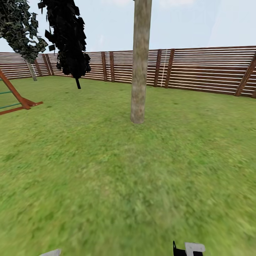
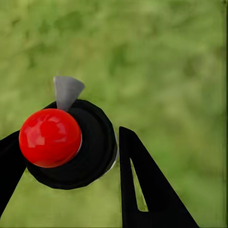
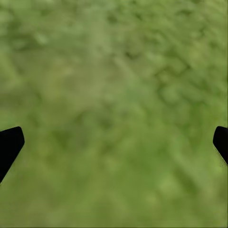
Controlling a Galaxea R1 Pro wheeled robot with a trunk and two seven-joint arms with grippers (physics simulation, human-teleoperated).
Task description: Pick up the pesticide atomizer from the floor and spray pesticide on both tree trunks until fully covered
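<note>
The pesticide atomizer (image 2: 90, 149) has a black round body, a shiny red ball top and a small grey nozzle. It sits between the two black fingers of my left gripper (image 2: 66, 142), which is shut on it above the grass. My right gripper (image 3: 114, 142) is open over bare lawn, its fingertips far apart with nothing between them. One tree with a thick, mottled grey-tan tree trunk (image 1: 139, 71) rises from the garden lawn straight ahead in the head view, several steps away.
Two dark thin-stemmed trees (image 1: 69, 39) stand at the back left. A red-brown wooden play frame (image 1: 17, 97) is at the left edge. A brown slatted fence (image 1: 206, 69) closes the lawn behind. Open grass lies between me and the trunk.
</note>
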